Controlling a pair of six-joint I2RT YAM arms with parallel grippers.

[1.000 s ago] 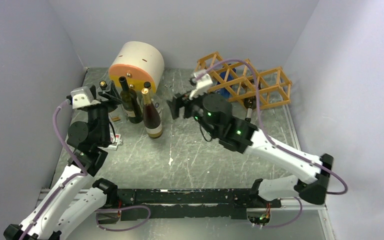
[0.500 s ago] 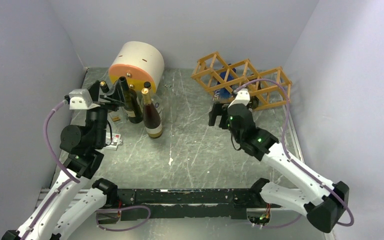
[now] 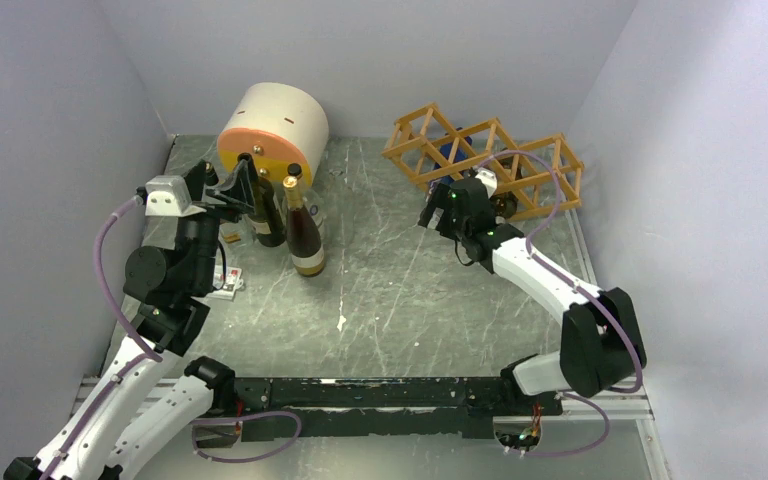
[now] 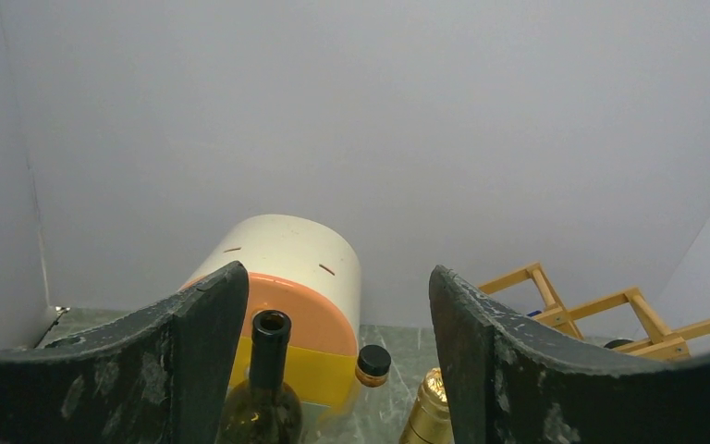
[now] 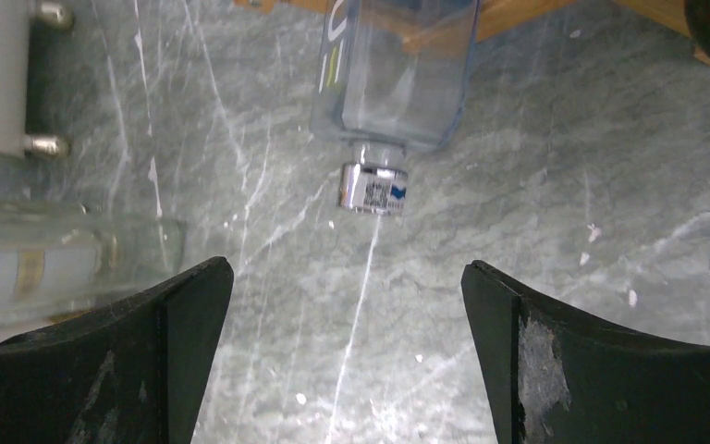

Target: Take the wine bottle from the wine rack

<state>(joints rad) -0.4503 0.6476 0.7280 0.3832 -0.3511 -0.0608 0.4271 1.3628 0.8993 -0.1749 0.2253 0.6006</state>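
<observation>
Wine rack [image 3: 485,165]: far right corner of the table [image 3: 390,300], near the right wall.
Blue-tinted bottle [image 5: 397,69]: lying in the rack, capped neck pointing to the table's middle; body cut off at the frame top.
Right gripper [image 5: 344,273]: jaws spread wide, empty, facing the cap.
Left gripper [image 4: 335,273]: jaws spread in the air well above the table, empty.

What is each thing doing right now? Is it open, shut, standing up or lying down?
left gripper: open, holding nothing.
right gripper: open, holding nothing.
clear bottle: lying in the rack, cap on.
wine rack: standing on the table.
green bottle: upright, no cap.
gold-topped bottle: upright, sealed.
cylinder: lying on its side.
</observation>
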